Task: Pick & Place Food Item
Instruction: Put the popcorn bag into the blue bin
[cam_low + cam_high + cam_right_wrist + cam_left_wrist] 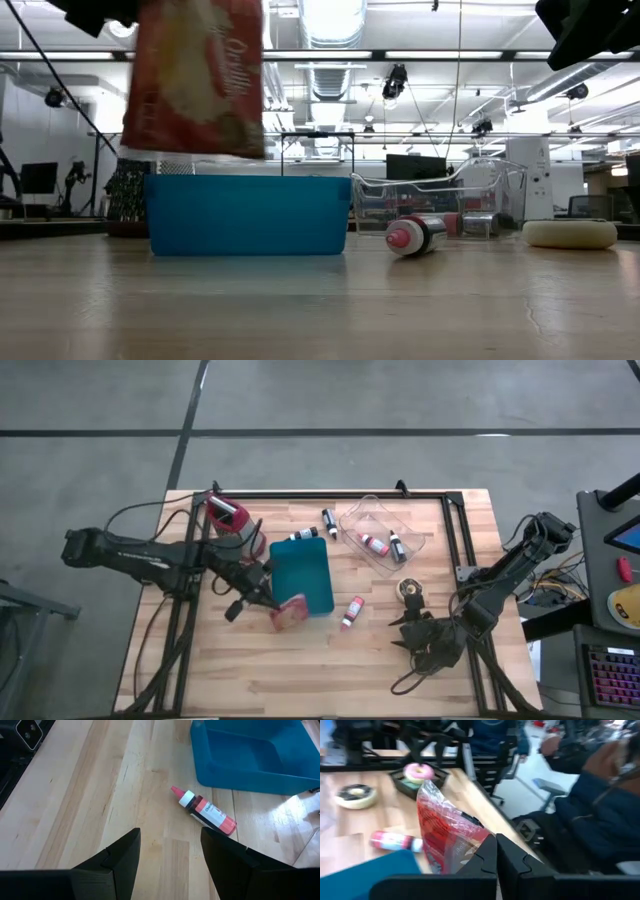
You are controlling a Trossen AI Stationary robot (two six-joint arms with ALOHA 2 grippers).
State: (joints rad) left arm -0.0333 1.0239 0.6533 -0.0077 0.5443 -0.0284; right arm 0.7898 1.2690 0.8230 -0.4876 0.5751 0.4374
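Over the near edge of the blue bin [301, 576], the left gripper [268, 600] has its jaws shut tight on the red snack bag [289, 612], lifted up; dropping it remains. Right gripper [418, 632] waits, jaws open, holding nothing

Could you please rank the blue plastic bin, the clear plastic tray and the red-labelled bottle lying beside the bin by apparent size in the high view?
1. Blue plastic bin
2. Clear plastic tray, only slightly smaller
3. Red-labelled bottle, clearly the smallest

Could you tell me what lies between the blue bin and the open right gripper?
A red bottle lies on bare wood between the blue bin and right gripper, per the high view.
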